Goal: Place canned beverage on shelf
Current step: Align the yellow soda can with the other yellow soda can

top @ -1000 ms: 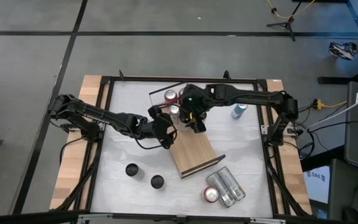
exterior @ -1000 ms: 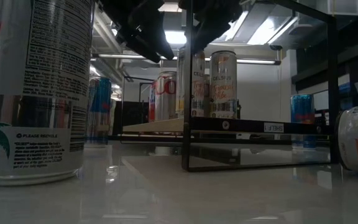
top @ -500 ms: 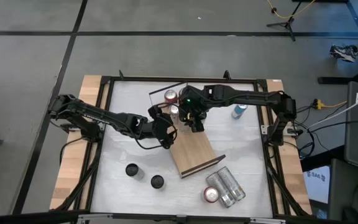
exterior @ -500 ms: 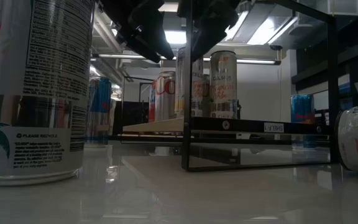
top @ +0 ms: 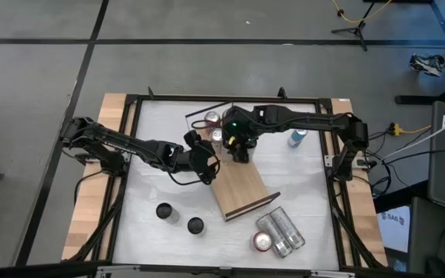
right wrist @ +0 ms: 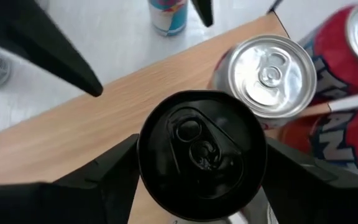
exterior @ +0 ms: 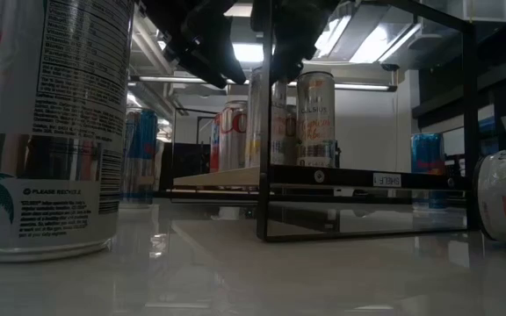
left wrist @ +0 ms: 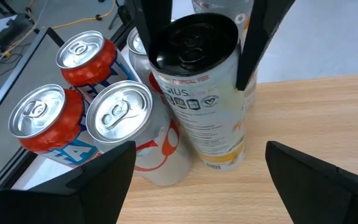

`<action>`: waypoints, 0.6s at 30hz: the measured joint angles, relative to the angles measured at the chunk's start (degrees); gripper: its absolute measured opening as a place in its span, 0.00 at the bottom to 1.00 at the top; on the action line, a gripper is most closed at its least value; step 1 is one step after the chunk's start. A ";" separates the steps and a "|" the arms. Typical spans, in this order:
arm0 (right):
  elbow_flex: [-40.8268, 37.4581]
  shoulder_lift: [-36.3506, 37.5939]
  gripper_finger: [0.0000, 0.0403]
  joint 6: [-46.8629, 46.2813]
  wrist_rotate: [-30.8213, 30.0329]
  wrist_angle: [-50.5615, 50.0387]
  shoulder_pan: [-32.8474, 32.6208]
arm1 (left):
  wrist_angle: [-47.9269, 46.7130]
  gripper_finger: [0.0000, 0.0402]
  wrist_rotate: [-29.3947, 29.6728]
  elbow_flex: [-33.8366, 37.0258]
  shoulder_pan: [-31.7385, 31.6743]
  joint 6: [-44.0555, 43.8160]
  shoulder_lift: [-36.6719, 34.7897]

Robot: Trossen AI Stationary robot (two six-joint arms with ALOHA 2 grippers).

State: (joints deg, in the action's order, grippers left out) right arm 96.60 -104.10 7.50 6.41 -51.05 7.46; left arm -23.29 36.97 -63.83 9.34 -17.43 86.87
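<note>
The shelf is a light wooden board lying aslant mid-table. At its far end stand two red cans, a silver-topped can and a white canned beverage with a black top, its base on the wood. My right gripper comes down over that can and is shut on it. My left gripper hovers open just to the shelf's left, facing the can, its fingers wide apart and touching nothing. My right gripper pinches the black-topped can between its two fingers by its upper wall just under the rim, one finger on each side. The fingers slant down from above. The can stands upright with its base on the shelf.
Two black-topped cans stand on the white table near the front left. Several cans lie at the front right, and a blue can stands at the far right. A thin black rail closes the shelf's far end.
My right gripper has rolled a little at the wrist above the black-topped can, staying in place over the shelf's far end. The can stays upright on the shelf.
</note>
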 joint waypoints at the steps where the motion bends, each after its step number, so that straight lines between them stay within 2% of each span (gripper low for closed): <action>1: 0.00 0.01 0.70 -1.28 -0.60 0.00 -0.02 | 0.00 0.88 0.00 0.00 0.00 0.00 0.00; 9: 0.02 0.01 0.65 -6.14 -5.11 -0.03 -3.03 | -0.11 0.88 0.00 0.00 0.00 0.00 0.00; 14: 0.02 0.01 0.67 -9.46 -9.99 -0.23 -5.15 | -0.13 0.88 0.02 0.00 0.00 0.00 0.00; 18: 0.00 0.01 0.69 -13.60 -10.81 -0.26 -5.64 | -0.12 0.88 0.02 0.00 0.00 0.00 0.00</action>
State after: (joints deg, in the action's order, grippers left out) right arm 96.60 -104.09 -6.10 -4.39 -51.31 1.82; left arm -23.41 36.99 -63.83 9.34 -17.43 86.87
